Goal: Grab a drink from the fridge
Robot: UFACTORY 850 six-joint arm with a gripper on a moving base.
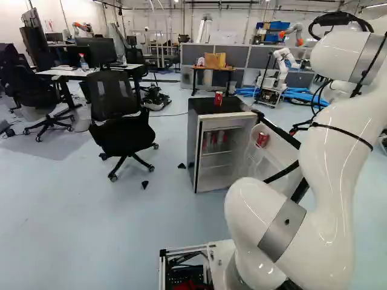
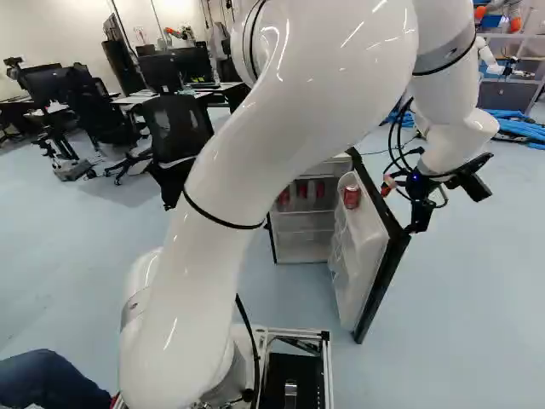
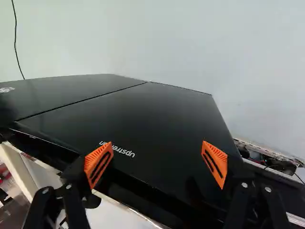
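Fridge door (image 2: 361,256) open, gripper (image 2: 419,215) (spread) beside it, cans (image 2: 320,188) inside

Open fridge (image 2: 304,247), seemingly red cans (image 2: 320,188) inside.

Arm (image 2: 230,170) arched, gripper (image 2: 404,206) wide open

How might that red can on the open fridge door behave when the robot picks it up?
The red can looks like thin metal, so it may dent if squeezed hard. Its smooth, round side could make it slip, or roll if dropped.
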